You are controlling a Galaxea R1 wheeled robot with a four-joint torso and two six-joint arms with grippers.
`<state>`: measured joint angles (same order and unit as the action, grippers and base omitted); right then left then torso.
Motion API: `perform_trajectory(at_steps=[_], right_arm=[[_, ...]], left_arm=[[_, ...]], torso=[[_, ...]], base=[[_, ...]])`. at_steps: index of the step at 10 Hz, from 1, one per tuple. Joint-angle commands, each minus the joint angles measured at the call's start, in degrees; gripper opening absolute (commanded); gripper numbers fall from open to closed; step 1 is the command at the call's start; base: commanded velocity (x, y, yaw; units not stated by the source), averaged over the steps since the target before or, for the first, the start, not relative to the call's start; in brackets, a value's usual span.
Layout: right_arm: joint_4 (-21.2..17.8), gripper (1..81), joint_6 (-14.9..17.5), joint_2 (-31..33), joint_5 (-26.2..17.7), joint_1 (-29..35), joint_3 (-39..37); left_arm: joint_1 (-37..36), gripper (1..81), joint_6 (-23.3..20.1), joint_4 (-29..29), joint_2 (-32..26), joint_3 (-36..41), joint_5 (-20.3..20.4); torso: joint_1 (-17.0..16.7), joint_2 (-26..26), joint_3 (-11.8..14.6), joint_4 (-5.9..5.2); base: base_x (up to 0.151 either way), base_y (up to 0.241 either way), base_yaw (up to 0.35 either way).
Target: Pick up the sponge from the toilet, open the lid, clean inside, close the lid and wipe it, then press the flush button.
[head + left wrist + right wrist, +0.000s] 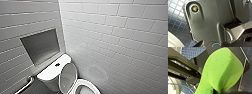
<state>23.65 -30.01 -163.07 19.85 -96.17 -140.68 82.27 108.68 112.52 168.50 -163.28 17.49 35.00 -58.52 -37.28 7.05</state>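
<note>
In the left wrist view a wide dark grey plate [208, 22] with rounded corners and a thin pale edge is seen, and a round brass-coloured fitting [194, 8] ringed in white is set at one corner. Beside it a pale grey bracket [238, 30] and a bright blue ring [216, 44] are shown. In the right wrist view dark angular bars [183, 68] and a thin blue cable [183, 85] are seen.
</note>
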Motion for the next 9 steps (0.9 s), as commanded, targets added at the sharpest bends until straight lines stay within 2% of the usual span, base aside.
perform_trajectory(at_steps=[1,3,4,5,6,7,8,9], right_arm=[[1.22,1.0,0.04,0.62,-3.31,-0.03,0.15],[1.05,1.0,0.04,0.18,-3.41,-0.03,-0.28],[1.05,1.0,0.04,-0.17,-3.41,-0.03,-0.90],[1.05,1.0,0.04,-0.61,-3.41,0.14,-1.59],[1.05,1.0,0.04,-0.96,-3.41,0.14,-2.21],[1.05,1.0,0.04,-1.05,-3.41,0.14,-2.74],[1.05,1.0,-0.05,-1.05,-3.41,0.14,-2.92],[1.14,1.0,-0.05,-1.05,-3.33,0.14,-2.92]], left_arm=[[4.43,81.1,-35.89,-30.87,6.40,-4.07,-12.08],[3.83,81.1,-59.81,-52.84,11.41,-3.80,-24.48],[2.51,81.1,-73.34,-64.44,12.91,-3.63,-29.25],[1.55,81.1,-86.16,-77.95,12.92,-3.54,-29.97],[1.19,81.1,-97.09,-87.86,12.66,-3.45,-29.71],[1.89,81.1,-86.77,-75.80,10.63,-3.06,-24.88],[0.57,81.1,-117.10,-105.55,12.57,-3.27,-29.71],[0.30,81.1,-118.52,-108.73,12.57,-3.27,-29.71]], torso=[[0.00,0.00,0.00,0.00],[0.00,0.00,0.00,0.00],[-0.02,0.00,0.00,0.00],[-0.02,0.00,0.00,0.00],[-0.02,0.00,0.02,0.00],[-0.02,0.00,0.02,0.00],[-0.02,0.00,0.02,0.00],[-0.02,0.00,0.02,0.00]], base=[[0.000,0.000,0.000],[0.000,0.000,0.000],[0.000,0.000,0.000],[0.000,0.000,0.000],[0.000,0.000,0.000],[0.000,0.000,0.000],[0.000,0.000,0.000],[0.000,0.000,0.000]])
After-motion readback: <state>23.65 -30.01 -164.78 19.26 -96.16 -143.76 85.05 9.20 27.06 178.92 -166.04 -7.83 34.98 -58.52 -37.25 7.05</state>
